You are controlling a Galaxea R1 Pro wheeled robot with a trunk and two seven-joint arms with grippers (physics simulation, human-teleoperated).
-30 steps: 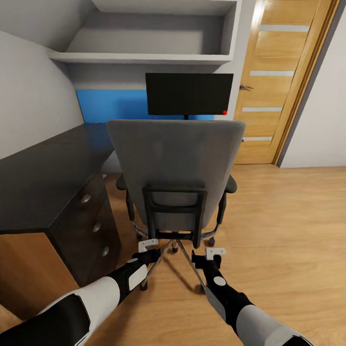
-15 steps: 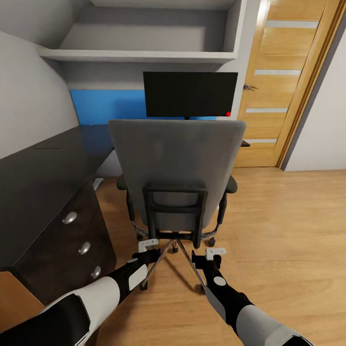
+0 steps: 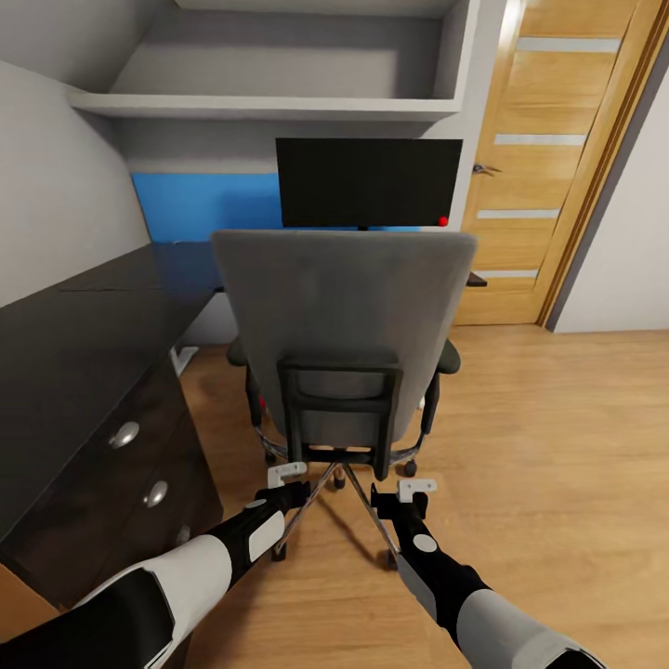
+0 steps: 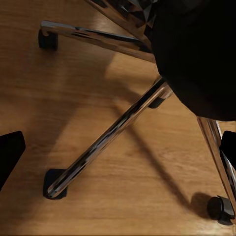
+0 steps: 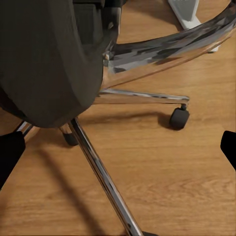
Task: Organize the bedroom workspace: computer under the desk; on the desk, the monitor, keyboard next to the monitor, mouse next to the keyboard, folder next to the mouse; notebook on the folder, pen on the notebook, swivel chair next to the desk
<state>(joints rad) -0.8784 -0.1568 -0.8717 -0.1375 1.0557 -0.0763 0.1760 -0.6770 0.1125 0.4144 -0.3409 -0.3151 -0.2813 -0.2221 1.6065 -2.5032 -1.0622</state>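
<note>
Landmark: the swivel chair (image 3: 344, 344), grey tall back turned to the head camera, black frame on the back, black armrests either side, chrome star base on casters on the wood floor (image 3: 548, 446).

Monitor: the monitor (image 3: 369, 182) shows just beyond the chair's top edge, black screen facing the camera, a small red dot at its lower corner on the door side. Its stem is barely visible; the base is hidden by the chair back.

Desk: the desk (image 3: 65, 344) runs along the chair's left side, black top, and turns behind the chair under the monitor. Its drawer unit (image 3: 139, 465) with round silver knobs faces the chair, near but apart from it.

Left gripper: the left gripper (image 3: 287, 473) is low behind the chair, just at the left rear leg of the base. In the left wrist view the dark finger tips sit at opposite edges of the frame, spread wide, nothing between them but floor and a chrome leg (image 4: 110, 135).

Right gripper: the right gripper (image 3: 417, 485) is low behind the chair on its right rear side, close to the base. In the right wrist view its fingers also stand wide apart and grasp nothing; the seat underside and a caster (image 5: 179, 118) lie ahead.

Surroundings: a blue wall panel (image 3: 204, 206) behind the chair to the left of the monitor; a grey shelf (image 3: 269, 107) above; a wooden door (image 3: 548, 158) beyond the chair to its right.

Seat contents: hidden by the chair back, cannot tell.
</note>
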